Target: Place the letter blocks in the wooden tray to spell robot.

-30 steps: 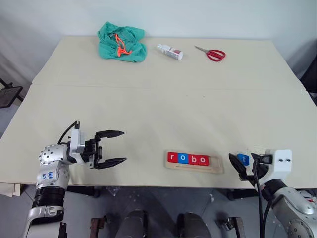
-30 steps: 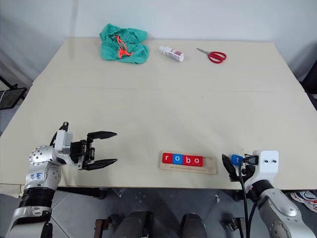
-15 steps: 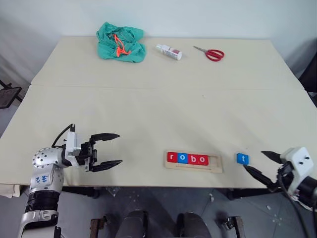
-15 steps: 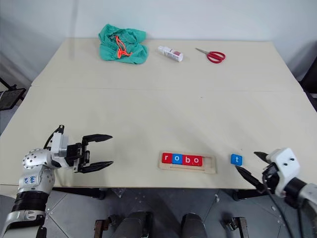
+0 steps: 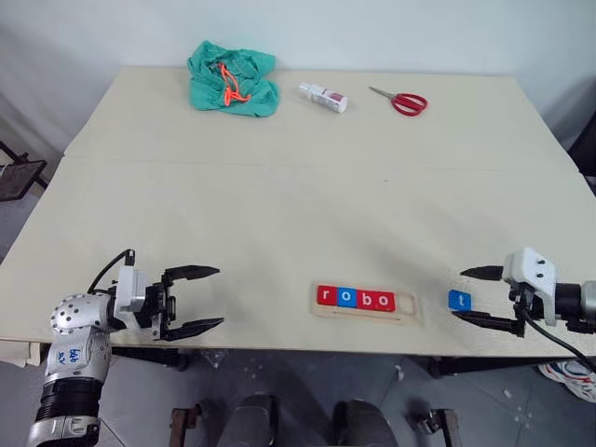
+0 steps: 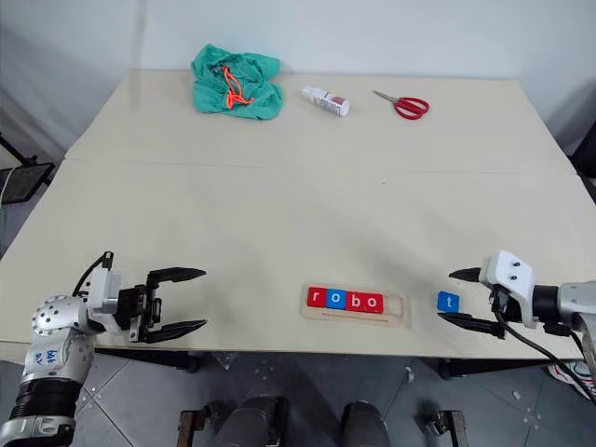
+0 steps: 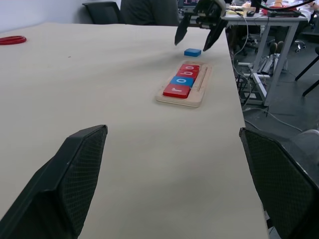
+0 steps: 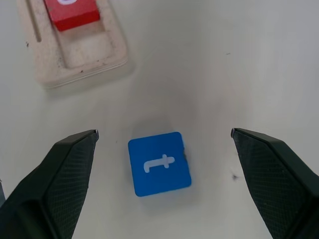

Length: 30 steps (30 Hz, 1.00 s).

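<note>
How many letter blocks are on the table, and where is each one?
5. Four sit side by side in the wooden tray: red r, blue o, red b, red o. The blue t lies on the table right of the tray. None seems hidden.

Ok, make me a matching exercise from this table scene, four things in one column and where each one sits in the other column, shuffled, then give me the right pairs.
Things:
1. blue t block
2. red scissors
3. green cloth
4. wooden tray

Places:
A. far edge of the table, left of the small bottle
B. near edge, holding four blocks that read r, o, b, o
C. on the bare table, right of the tray, between the open fingers of the right end effector
D. far edge, right of the small bottle

Pairs: 1-C, 2-D, 3-A, 4-B
</note>
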{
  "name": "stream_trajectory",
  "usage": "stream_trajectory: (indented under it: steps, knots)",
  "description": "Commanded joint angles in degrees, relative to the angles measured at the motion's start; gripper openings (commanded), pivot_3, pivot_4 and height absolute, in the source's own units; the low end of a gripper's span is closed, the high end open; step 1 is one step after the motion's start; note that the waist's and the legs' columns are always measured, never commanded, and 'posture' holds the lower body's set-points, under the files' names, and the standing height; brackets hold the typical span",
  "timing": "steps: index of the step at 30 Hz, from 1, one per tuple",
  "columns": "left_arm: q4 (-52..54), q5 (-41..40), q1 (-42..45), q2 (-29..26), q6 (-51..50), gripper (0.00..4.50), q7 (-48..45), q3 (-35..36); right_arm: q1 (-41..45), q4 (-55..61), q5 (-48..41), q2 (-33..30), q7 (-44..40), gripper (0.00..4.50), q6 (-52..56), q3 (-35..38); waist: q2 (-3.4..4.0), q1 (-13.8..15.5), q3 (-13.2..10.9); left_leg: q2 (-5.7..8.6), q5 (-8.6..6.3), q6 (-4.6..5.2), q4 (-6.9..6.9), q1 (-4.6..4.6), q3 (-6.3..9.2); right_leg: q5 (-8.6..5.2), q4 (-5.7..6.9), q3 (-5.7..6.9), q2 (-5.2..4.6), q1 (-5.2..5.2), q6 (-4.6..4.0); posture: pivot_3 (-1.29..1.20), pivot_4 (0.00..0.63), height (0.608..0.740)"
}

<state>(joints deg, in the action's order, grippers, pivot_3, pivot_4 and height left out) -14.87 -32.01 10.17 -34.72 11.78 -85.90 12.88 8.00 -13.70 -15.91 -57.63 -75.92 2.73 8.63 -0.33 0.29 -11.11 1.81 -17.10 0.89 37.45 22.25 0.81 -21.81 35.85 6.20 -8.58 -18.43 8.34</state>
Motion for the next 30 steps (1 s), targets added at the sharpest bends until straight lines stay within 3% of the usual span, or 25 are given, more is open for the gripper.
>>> stream_trajectory:
  steps: [1,12,16,22,30]
  knots:
    - [3.39,-2.01,-1.50,-1.32,-0.25,4.50,-0.36,1.82,1.85,-2.34,1.48,-1.26,-1.48,4.46,-1.66,-1.09,0.00,-0.09,0.00,0.00,0.00,0.00,0.01,0.00,-0.01,0.00,0.00,-0.01,0.00,0.00,0.00,0.00,0.150,0.740]
    - [3.14,-3.13,-2.86,-2.45,-0.41,4.50,-0.80,3.73,5.71,-5.82,3.31,0.00,-1.08,4.46,-1.76,-3.70,0.00,-0.32,0.00,-0.03,0.00,-0.01,0.03,-0.02,-0.02,0.00,0.00,-0.01,0.01,0.00,0.00,0.00,0.150,0.740]
    - [2.51,-3.25,-2.46,-2.78,-0.22,4.50,-1.61,3.83,6.04,-5.82,3.18,-0.15,-1.16,3.57,-0.72,-4.01,0.00,-0.26,0.00,-0.03,0.00,-0.01,0.03,-0.01,-0.02,0.00,0.00,0.00,0.01,0.00,0.00,0.00,0.150,0.740]
    - [0.68,-3.24,-0.94,-2.89,0.56,4.50,-2.52,3.59,5.76,-4.67,3.08,-0.07,-0.31,1.48,0.09,-3.46,0.00,-0.26,0.00,-0.03,0.00,-0.01,0.03,-0.01,-0.02,0.00,0.00,0.00,0.01,0.00,0.00,0.00,0.150,0.740]
    - [-5.61,-4.11,3.27,-4.73,4.05,4.50,-6.60,-0.67,6.22,10.33,-4.54,0.12,3.21,1.46,12.40,0.61,0.02,-0.27,-0.01,-0.03,0.00,-0.01,0.02,-0.01,-0.02,0.00,0.02,-0.02,0.01,-0.03,0.00,0.00,0.150,0.740]
